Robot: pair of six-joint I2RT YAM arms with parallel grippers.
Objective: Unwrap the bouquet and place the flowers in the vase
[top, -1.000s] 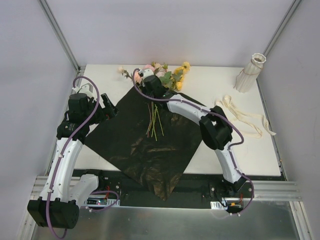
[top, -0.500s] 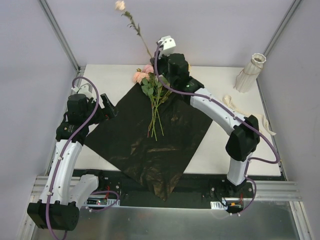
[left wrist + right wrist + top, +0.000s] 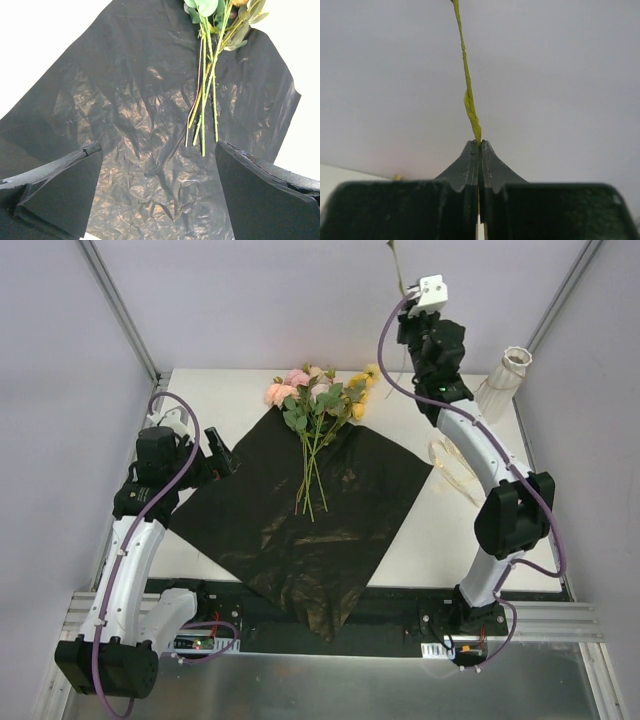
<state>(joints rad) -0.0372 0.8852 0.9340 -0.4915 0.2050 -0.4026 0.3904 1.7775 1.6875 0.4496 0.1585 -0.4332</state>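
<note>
The left claw [image 3: 218, 456] gapes wide over the sheet's [image 3: 300, 530] left corner, and the flowers [image 3: 315, 420] lie on the sheet to its right. The right claw [image 3: 479, 142], raised high, pinches one stem [image 3: 466, 85]. The vase [image 3: 503, 383] stands upright just right of it, lower down.

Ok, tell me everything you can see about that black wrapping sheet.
The black wrapping sheet is thin, glossy and heavily crinkled, like plastic film or tissue. It lies opened out and flat on the white table, turned like a diamond, and its near corner runs past the table's front edge. The flowers rest on its far half, with their stems on the sheet and their heads just beyond its far edge.
</note>
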